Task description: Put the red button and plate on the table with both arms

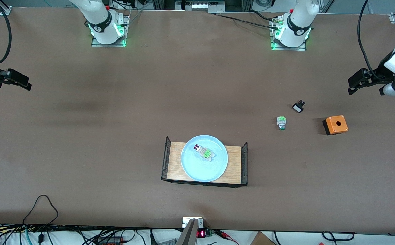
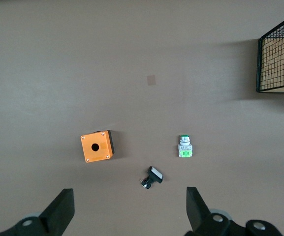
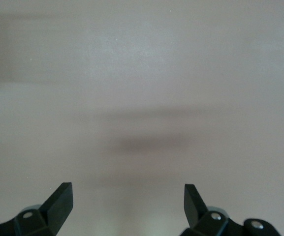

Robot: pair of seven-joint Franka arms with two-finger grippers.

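Observation:
The pale blue plate [image 1: 197, 170] sits on a light-wood tray [image 1: 175, 160] in the middle of the brown table [image 1: 115, 119]. The red button [image 1: 202, 151] lies on its side in the plate. My left gripper [image 1: 351, 86] hangs open and empty over the left arm's end of the table; it also shows in the left wrist view [image 2: 129, 204]. My right gripper [image 1: 27, 83] hangs open and empty over the right arm's end; in the right wrist view [image 3: 128, 201] it has only bare table below. Both are well away from the plate.
A green-and-white switch [image 1: 281, 122], a small black-and-white button [image 1: 298, 107] and an orange box [image 1: 335, 125] lie on the table between the tray and the left gripper. They also show in the left wrist view: switch [image 2: 184, 147], button [image 2: 152, 177], box [image 2: 97, 146]. The tray has black wire ends [image 2: 279, 59].

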